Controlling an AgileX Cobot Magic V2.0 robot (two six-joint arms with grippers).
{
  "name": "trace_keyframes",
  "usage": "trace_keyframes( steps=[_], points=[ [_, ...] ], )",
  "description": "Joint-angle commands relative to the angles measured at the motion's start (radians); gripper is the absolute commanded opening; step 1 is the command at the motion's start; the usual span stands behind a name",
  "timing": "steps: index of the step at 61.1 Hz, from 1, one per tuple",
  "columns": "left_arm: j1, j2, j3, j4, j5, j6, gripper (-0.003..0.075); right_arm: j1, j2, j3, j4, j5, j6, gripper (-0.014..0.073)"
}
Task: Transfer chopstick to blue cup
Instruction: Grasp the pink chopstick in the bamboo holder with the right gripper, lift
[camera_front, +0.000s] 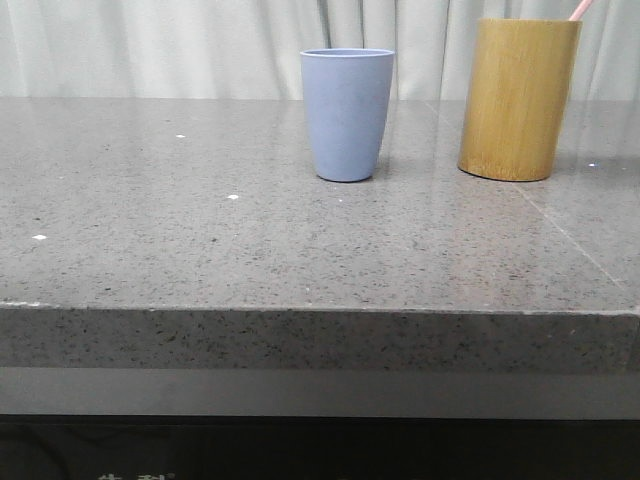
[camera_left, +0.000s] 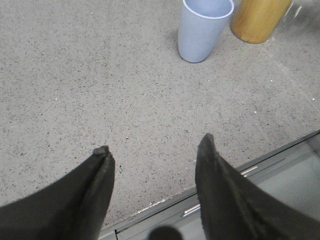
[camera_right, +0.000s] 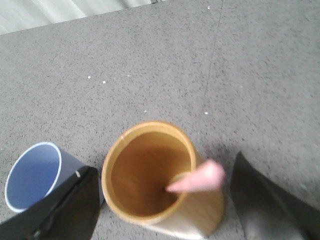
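Right pincer (camera_right: 160, 200) astride chopstick (camera_right: 197, 179)

No legible text, label or number on any object or surface.

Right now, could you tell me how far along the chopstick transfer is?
Nothing is transferred: the chopstick stands in the bamboo holder, and the blue cup looks empty. In hand: the right gripper, open, straddles the holder. Left: grasp, lift, drop into the cup.
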Motion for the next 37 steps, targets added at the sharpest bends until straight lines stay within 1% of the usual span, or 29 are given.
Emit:
trace_keyframes(
  steps=[1, 5, 8, 17, 21, 27, 37],
  points=[
    [0.001, -0.028, -0.019, -0.028, -0.075, -0.008, 0.0367, 0.011, 0.013, -0.074, 0.050, -0.036, -0.013, 0.0554],
    [0.001, -0.032, -0.019, -0.028, -0.075, -0.008, 0.0367, 0.012, 0.038, -0.095, 0.050, -0.035, -0.013, 0.0509],
    [0.001, -0.032, -0.019, -0.028, -0.069, -0.008, 0.0367, 0.012, 0.050, -0.101, 0.050, -0.029, -0.013, 0.0451],
    [0.001, -0.032, -0.019, -0.028, -0.067, -0.008, 0.0367, 0.012, 0.057, -0.103, 0.046, -0.044, -0.013, 0.0237],
    [0.001, -0.032, -0.019, -0.028, -0.067, -0.008, 0.0367, 0.012, 0.057, -0.106, 0.046, -0.049, -0.013, 0.0169],
    [0.001, -0.032, -0.019, -0.028, -0.067, -0.008, 0.0367, 0.012, 0.057, -0.107, 0.046, -0.044, -0.013, 0.0087],
    [0.001, -0.032, -0.019, -0.028, -0.067, -0.008, 0.0367, 0.012, 0.055, -0.107, 0.044, -0.043, -0.013, -0.0009]
  ],
)
